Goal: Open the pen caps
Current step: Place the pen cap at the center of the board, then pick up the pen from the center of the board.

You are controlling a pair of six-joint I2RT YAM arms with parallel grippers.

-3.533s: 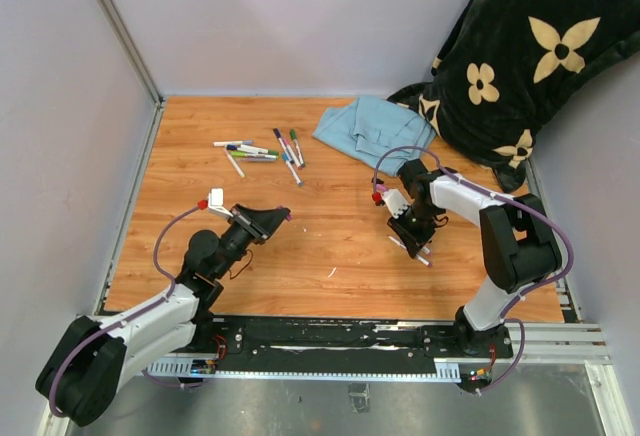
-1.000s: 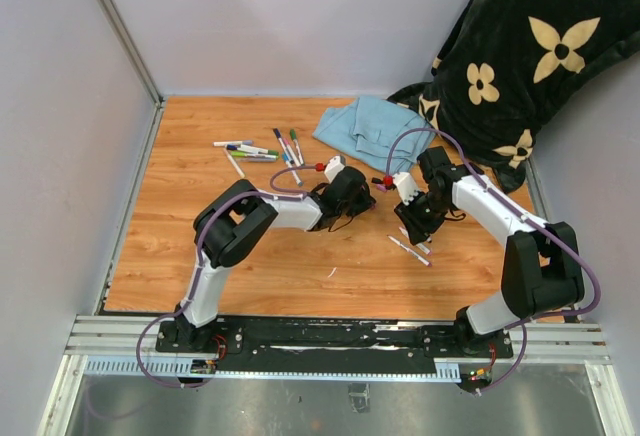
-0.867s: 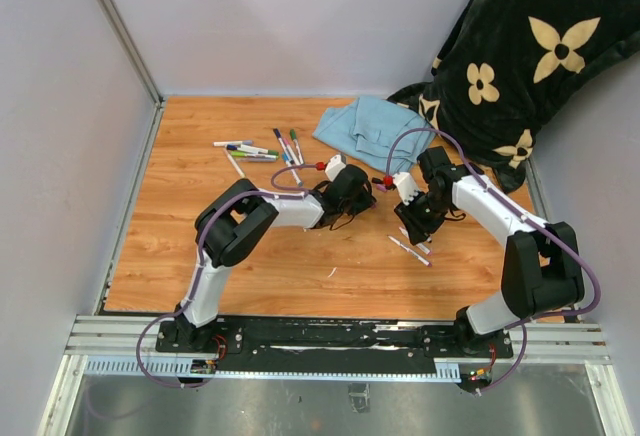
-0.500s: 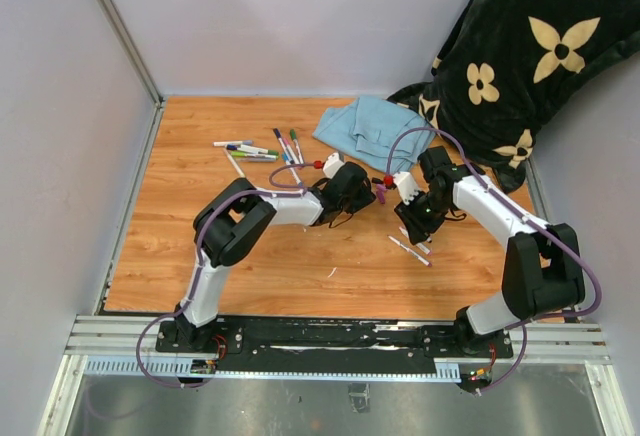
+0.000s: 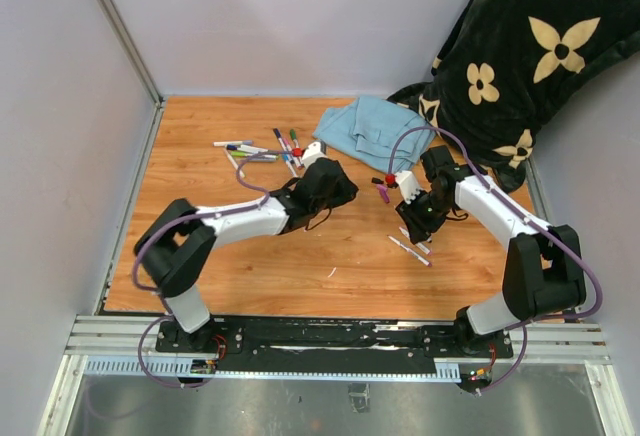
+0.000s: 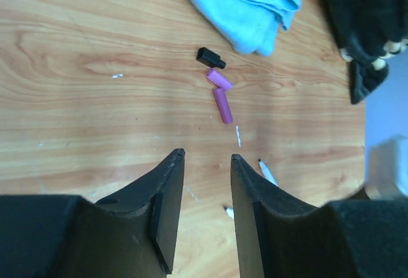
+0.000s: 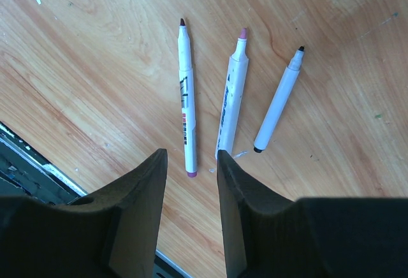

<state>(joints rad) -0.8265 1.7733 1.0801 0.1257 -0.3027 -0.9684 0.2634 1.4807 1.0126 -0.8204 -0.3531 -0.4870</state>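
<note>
Left gripper (image 6: 206, 157) hovers over the wooden table (image 6: 95, 99), jaws parted by a narrow gap, nothing held. Just beyond it lie three loose pen caps (image 6: 218, 78), one black and two purple, near the blue cloth (image 6: 245, 4). Right gripper (image 7: 190, 155), likewise slightly parted and empty, hangs above three uncapped markers (image 7: 232, 96). Capped markers (image 5: 262, 151) lie clustered farther back-left.

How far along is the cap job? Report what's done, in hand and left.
Done: three uncapped markers lie under the right gripper. Three loose caps, one black and two purple, lie by the blue cloth. In hand: nothing; that gripper and the left gripper are open and empty. Left: the pile of markers at the far side, apparently capped.
</note>
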